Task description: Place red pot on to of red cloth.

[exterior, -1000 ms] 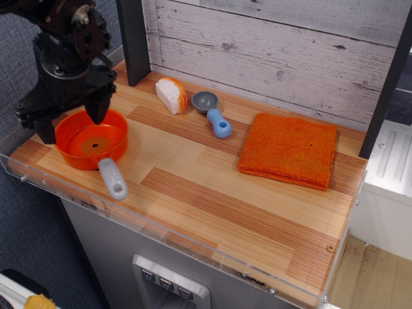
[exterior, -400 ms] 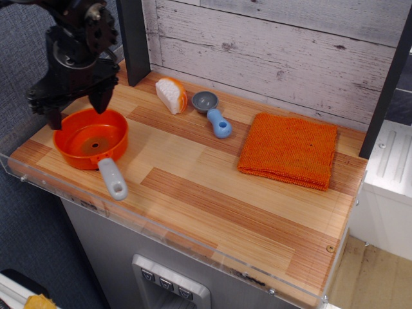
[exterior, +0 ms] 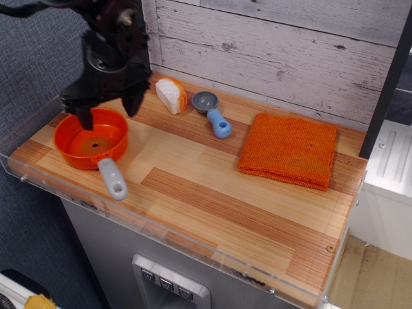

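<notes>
Gripper [exterior: 108,110], fingers spread wide and holding nothing, hangs over the far rim of the red pot [exterior: 90,138] just below it, with the red cloth [exterior: 290,150] lying well off to its right.

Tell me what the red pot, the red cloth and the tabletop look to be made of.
Red pot: likely plastic, smooth and slightly glossy, with a pale grey-blue handle.
Red cloth: knitted or woven fabric, coarse matte texture, soft folded edges.
Tabletop: wood or wood-look laminate, striped grain in planks; which one is unclear.
</notes>
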{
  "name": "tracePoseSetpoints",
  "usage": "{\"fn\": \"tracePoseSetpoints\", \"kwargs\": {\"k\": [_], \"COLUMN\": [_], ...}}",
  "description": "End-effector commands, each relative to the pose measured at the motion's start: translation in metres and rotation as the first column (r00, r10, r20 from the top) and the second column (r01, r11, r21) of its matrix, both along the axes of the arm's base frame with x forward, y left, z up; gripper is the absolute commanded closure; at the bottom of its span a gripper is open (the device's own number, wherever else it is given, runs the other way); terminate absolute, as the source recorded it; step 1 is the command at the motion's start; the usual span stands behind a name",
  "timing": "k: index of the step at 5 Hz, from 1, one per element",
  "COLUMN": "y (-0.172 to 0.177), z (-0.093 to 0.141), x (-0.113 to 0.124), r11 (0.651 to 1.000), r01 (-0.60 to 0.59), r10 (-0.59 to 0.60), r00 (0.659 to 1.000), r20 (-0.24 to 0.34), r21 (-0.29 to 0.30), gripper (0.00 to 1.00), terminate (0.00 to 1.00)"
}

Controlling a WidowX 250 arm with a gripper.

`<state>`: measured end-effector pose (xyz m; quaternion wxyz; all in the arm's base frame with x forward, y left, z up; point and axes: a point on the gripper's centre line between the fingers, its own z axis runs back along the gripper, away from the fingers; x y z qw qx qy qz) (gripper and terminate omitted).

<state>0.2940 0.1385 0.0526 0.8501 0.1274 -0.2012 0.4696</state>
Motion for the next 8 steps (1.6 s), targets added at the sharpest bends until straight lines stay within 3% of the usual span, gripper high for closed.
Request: {"fn": "tracePoseSetpoints", "kwargs": {"k": [1, 2, 3, 6, 8], "y": [-0.020, -0.021, -0.021, -0.022, -0.024], "z": [0.000, -0.007, -0.009, -0.005, 0.018], "x": [0.001, 0.000, -0.001, -0.005, 0.006], "r11": [0.999, 0.998, 0.998, 0.996, 0.991], "r01": [0.046, 0.057, 0.062, 0.081, 0.127], "r10": [-0.046, -0.057, -0.063, -0.079, -0.127], "r00": [0.999, 0.998, 0.997, 0.995, 0.992], "r20": [-0.003, -0.027, -0.047, -0.063, -0.017], "r21": [-0.017, -0.020, -0.008, 0.027, 0.037], "gripper": [0.00, 0.00, 1.00, 1.00, 1.00], "terminate": [0.00, 0.00, 0.00, 0.00, 0.00]}}
